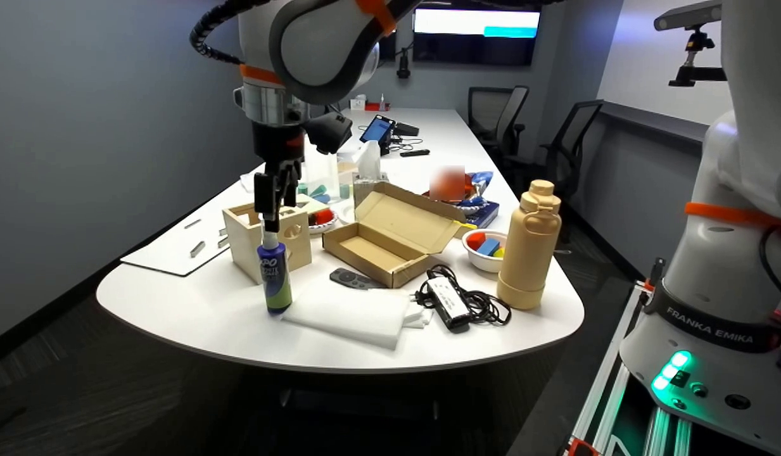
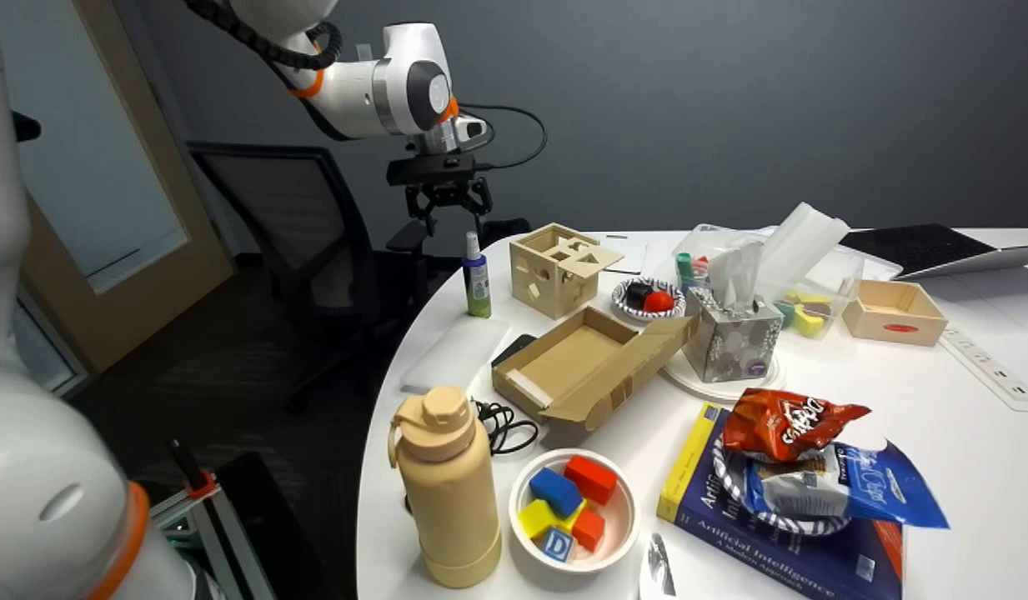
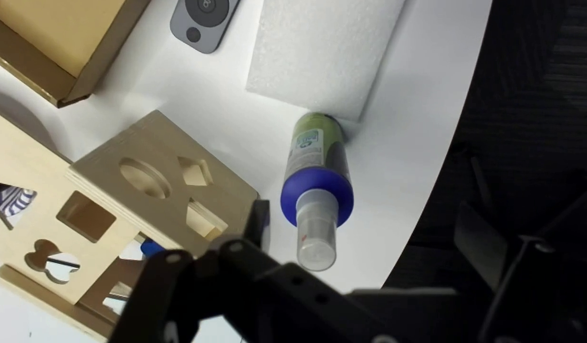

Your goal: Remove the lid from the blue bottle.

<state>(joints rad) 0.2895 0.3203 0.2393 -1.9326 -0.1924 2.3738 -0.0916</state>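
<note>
Hand (image 2: 455,222) (spread apart) hangs above the blue bottle (image 2: 477,287), its translucent lid (image 3: 317,233) still on.

Arm (image 2: 351,96) extended, wrist (image 2: 437,137) bent downward. Gripper (image 2: 455,225) pointing down, fingers (image 3: 256,224) spread wide apart in wrist view. Base (image 1: 713,380) upright, lights (image 1: 671,370) glowing green.

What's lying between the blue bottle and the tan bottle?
In an exterior view: a white sheet nearer the blue bottle, then a power adapter and coiled cable nearer the tan bottle.
</note>
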